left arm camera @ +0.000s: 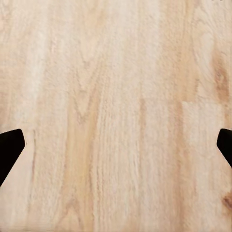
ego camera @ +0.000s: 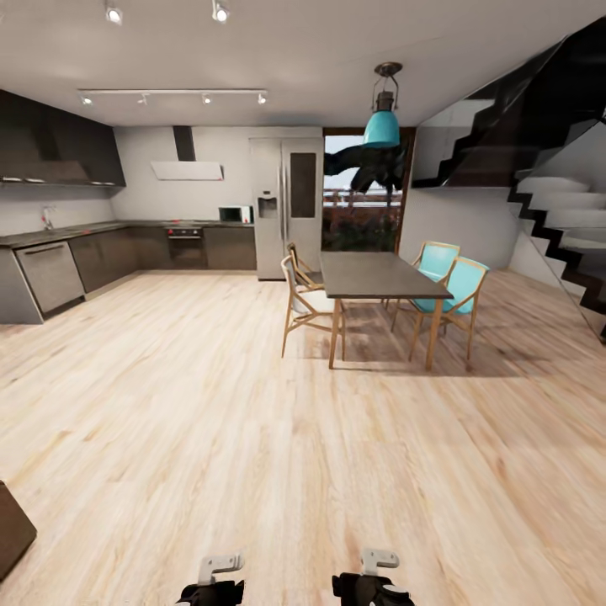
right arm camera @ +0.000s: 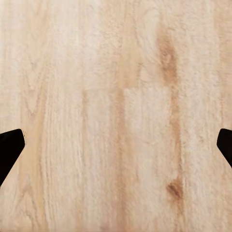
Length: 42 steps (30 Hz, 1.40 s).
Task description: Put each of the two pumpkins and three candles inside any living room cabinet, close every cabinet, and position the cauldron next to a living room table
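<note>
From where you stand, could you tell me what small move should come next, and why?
Probably turn the base to look elsewhere: ahead lie the kitchen and dining table, with no task items, and both open tools, left and right, hang over bare floor.

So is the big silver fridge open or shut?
Shut. In the head view the fridge shows both doors flat and flush, with no gap and nothing of the inside.
</note>
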{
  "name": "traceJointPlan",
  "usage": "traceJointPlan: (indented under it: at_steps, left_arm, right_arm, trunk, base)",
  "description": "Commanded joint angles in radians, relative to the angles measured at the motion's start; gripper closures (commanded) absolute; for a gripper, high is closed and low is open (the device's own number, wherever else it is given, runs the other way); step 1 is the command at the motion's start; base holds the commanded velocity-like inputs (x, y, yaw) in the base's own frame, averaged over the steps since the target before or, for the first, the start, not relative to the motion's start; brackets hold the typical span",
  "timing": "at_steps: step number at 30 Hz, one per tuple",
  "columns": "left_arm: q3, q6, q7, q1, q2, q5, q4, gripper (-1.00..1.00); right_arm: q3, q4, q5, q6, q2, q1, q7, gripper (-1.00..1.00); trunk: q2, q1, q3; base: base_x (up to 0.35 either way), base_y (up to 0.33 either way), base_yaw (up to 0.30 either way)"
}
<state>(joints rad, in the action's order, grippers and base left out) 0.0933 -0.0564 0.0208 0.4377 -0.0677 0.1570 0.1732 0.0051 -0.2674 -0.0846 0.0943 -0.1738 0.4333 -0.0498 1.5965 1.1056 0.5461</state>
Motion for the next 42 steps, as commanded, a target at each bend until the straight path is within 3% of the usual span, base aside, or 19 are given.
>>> traceJointPlan:
  at_steps: [1,24,42]
  left_arm:
    - [0.009,-0.004,0.002,0.001,0.0,0.01,-0.001,-1.0]
    - [0.009,-0.006,0.002,0.001,-0.001,0.007,-0.001,-1.0]
    - [0.009,-0.006,0.002,-0.004,0.0,0.007,-0.001,-1.0]
  right_arm:
    - [0.001,-0.003,-0.009,0.005,0.0,0.0,-0.004,-1.0]
    - [0.001,-0.003,-0.009,0.005,-0.001,0.0,-0.004,-1.0]
    - [0.001,-0.003,-0.009,0.005,-0.001,0.0,-0.004,-1.0]
  trunk:
    - [0.001,0.0,0.002]
    - [0.001,0.0,0.022]
    - [0.001,0.0,0.036]
  base:
    - [0.001,0.0,0.238]
    - [0.007,0.0,0.238]
    - [0.239,-0.074,0.201]
